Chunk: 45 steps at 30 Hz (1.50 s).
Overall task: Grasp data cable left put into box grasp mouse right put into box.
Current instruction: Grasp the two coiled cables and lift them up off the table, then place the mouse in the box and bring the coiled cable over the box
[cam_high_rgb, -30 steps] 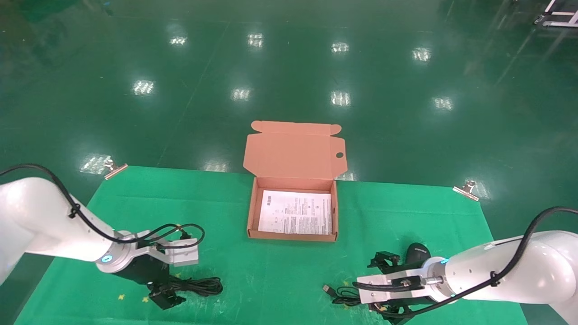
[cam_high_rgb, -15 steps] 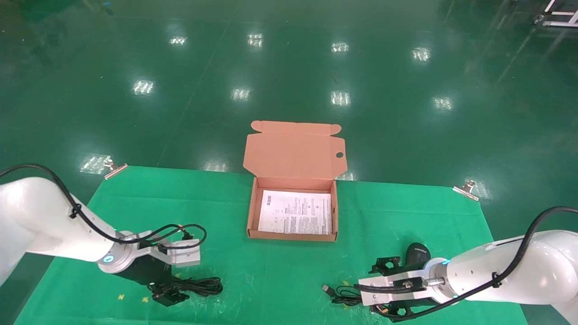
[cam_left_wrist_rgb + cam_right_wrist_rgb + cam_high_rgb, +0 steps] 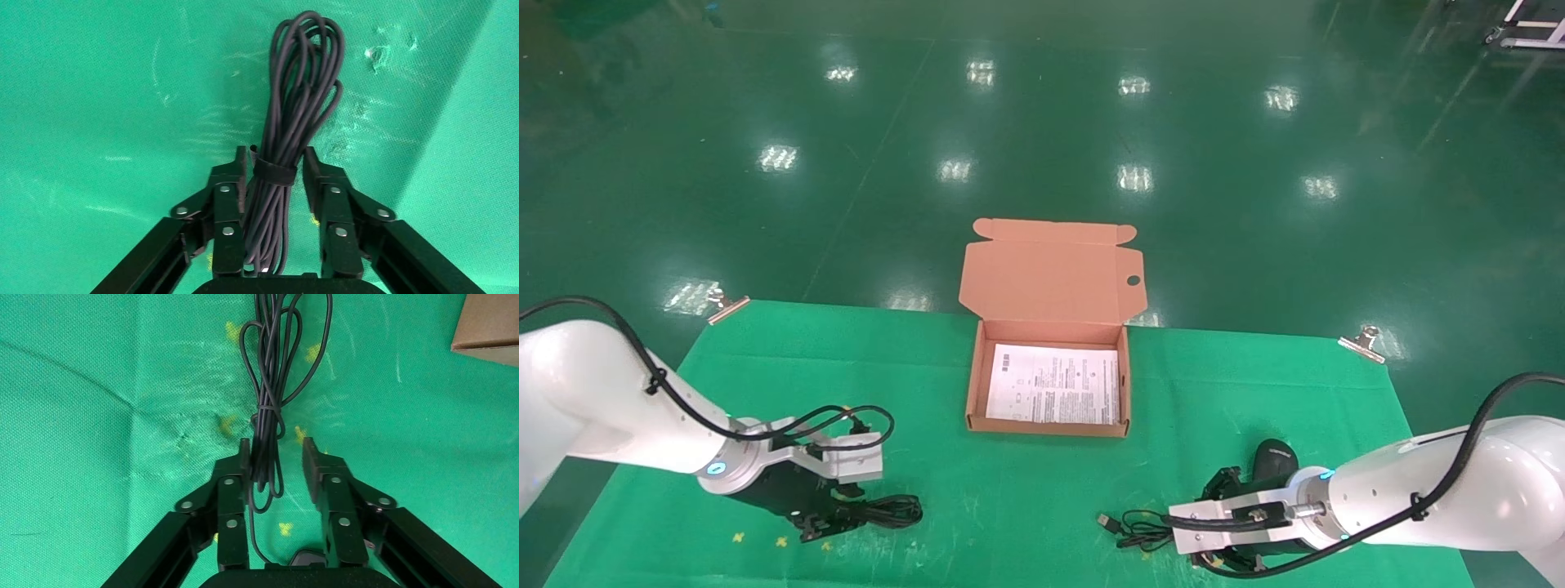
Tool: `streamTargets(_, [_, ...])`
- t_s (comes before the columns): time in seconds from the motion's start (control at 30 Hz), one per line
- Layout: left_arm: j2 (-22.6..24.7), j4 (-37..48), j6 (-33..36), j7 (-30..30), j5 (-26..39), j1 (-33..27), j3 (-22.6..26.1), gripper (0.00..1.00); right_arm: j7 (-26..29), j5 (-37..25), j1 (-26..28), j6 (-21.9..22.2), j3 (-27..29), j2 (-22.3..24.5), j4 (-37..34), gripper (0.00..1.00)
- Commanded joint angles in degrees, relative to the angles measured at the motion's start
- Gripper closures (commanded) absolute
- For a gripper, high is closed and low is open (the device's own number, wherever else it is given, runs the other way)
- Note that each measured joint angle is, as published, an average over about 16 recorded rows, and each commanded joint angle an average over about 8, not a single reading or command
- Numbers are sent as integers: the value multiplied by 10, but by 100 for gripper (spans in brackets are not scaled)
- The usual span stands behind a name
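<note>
Data cable (image 3: 287, 153) lies bundled on green cloth (image 3: 1026, 490), 8 o'clock from box (image 3: 1048, 426). Left gripper (image 3: 274, 174) straddles it, jaws spread, one finger touching bundle, other just beside. Mouse (image 3: 1275, 459) at 4 o'clock; right gripper (image 3: 276, 460) spread around its cord (image 3: 267, 425), not mouse. Box open, holds only printed sheet (image 3: 1054, 384): nothing packed yet, both grasps and placements left. Shiny green floor (image 3: 1042, 122) beyond.

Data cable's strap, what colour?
Black strap around the dark grey-black data cable; left wrist view shows it best.
</note>
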Motion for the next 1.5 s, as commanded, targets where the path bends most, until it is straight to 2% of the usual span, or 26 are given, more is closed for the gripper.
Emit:
streamTargets(0.03, [0, 0, 0, 0, 0, 0, 0, 100, 0, 0, 0, 0, 0, 0, 0, 100])
streamTargets(0.7, [-2, -3, 1, 1, -2, -1, -1, 100, 1, 0, 1, -1, 0, 1, 1, 100])
streamTargets(0.87, [-20, -19, 17, 9, -17, -13, -11, 100, 16, 6, 9, -7, 8, 21, 26, 100])
streamTargets(1.03, [-49, -65, 32, 13, -32, -36, -24, 100, 63, 2, 30, -6, 31, 70, 95, 100])
streamTargets(1.23, [-75, -153, 18, -10, -32, -63, -37, 100, 122, -26, 70, 16, 66, 113, 167, 100])
streamTargets(1.37, [-82, -217, -2, -38, -27, -78, -46, 100, 135, -42, 109, 37, 87, 106, 179, 100])
streamTargets(1.5, [-81, -271, -28, -67, -13, -90, -51, 100, 129, -50, 148, 61, 104, 78, 173, 100])
